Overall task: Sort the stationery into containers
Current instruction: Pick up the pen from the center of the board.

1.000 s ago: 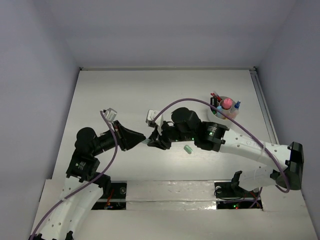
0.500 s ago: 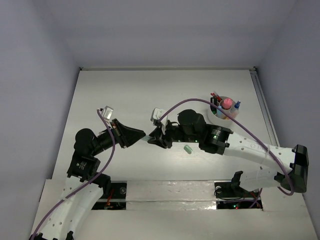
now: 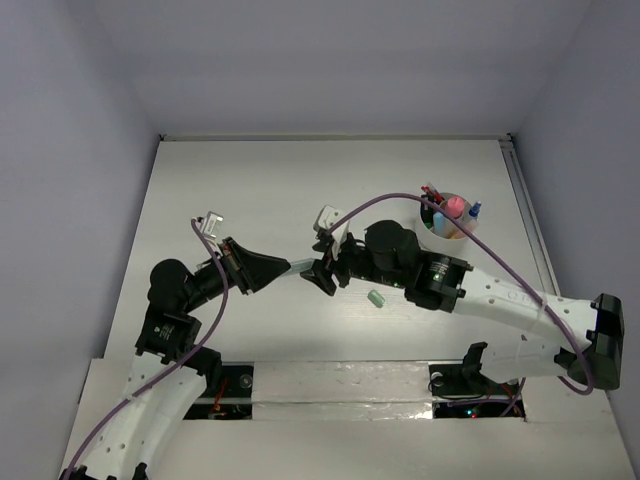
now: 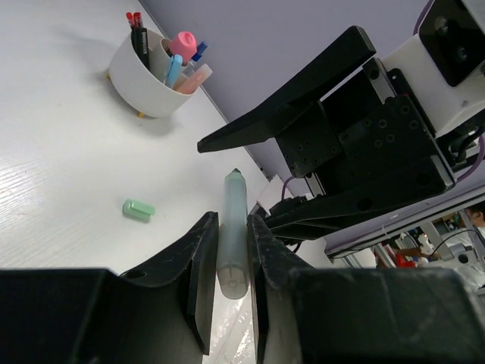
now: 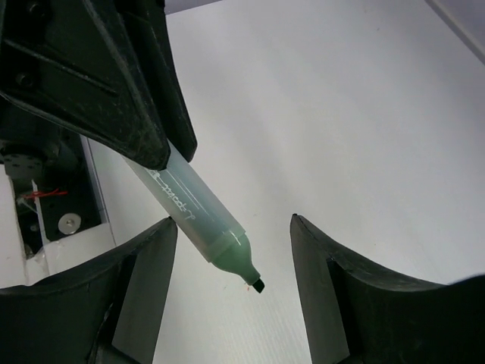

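- Translucent pale-green plastic: the marker [image 4: 233,227] is pinched by its rear barrel in the left gripper [image 4: 231,218], whose fingers are closed tight on it. It is raised above the table [image 3: 250,190] with its bare chisel tip pointing away from that arm.
- That grip leaves the front of the marker free, which looks meant to give the other arm something to take.
- The right gripper [image 5: 229,221] has its fingers spread wide, one on each side of the marker's tip end. Neither touches it, so it holds nothing.
- The two grippers meet nose to nose over the near middle of the table, which looks like a handover between the arms.
- A handover makes sense here. The round whitish cup [image 4: 140,87] stands far off on the right arm's side, probably a long reach for the left arm.
- The cup already holds red pens [image 4: 133,19], a pink-capped bottle [image 4: 182,44] and a blue marker [image 4: 173,70], all upright and leaning on its wall.
- A small mint piece [image 4: 139,209] lies loose on the table between the grippers and the cup. I cannot tell whether it is a cap or an eraser, and it is not yet sorted.
- The marker's tip is uncapped, so it could leave ink wherever it touches.
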`<state>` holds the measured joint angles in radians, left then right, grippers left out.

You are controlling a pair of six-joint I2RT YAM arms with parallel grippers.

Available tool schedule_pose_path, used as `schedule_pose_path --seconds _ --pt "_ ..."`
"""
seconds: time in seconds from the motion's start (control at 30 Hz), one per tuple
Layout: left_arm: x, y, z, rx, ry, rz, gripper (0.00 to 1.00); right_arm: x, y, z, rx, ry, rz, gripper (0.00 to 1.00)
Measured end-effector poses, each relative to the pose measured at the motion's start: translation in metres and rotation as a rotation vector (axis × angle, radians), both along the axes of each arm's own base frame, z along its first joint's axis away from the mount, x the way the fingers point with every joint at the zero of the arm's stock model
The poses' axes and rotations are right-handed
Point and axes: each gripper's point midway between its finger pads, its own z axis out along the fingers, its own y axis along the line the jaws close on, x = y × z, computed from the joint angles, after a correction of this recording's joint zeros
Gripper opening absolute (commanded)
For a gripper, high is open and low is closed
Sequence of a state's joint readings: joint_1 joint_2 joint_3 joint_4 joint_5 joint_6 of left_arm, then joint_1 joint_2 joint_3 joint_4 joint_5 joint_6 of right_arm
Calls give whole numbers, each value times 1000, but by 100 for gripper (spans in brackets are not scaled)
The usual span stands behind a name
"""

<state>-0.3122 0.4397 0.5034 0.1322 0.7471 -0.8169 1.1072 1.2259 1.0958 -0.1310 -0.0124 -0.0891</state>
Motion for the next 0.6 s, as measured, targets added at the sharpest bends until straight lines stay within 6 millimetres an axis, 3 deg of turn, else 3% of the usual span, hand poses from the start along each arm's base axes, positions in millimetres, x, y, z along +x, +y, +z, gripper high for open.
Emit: schedule_pose_path --seconds 0.4,0.6 --pt "-2 0 8 -28 -13 -6 0 14 -17 -15 2 -5 -104 87" --pt "4 2 7 -18 -25 26 0 1 -28 -13 80 30 -97 96"
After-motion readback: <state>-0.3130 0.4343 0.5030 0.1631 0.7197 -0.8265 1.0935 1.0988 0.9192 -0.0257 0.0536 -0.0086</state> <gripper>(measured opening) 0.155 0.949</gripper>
